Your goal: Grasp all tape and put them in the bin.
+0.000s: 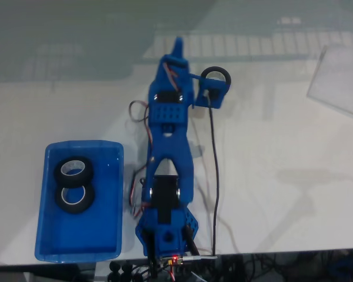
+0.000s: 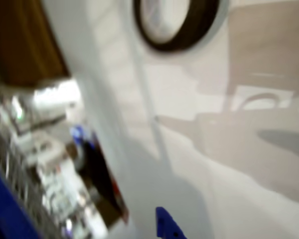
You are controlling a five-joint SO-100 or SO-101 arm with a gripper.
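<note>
Fixed view: two tape rolls [image 1: 74, 183] touching in bin [image 1: 109, 247], near left. Third roll [image 1: 215, 74] far, just right of gripper [image 1: 177, 47]; jaws: can't tell.

The arm [image 1: 167, 170] is bright blue, with black motor blocks and thin red and black wires. The bin [image 1: 50, 247] is a glossy, translucent blue. The two rolls of tape [image 1: 73, 170] [image 1: 74, 197] inside it are matte black with pale whitish cores, and the third roll [image 1: 215, 74] is black too. The worktop [image 1: 282, 176] is plain white.
</note>
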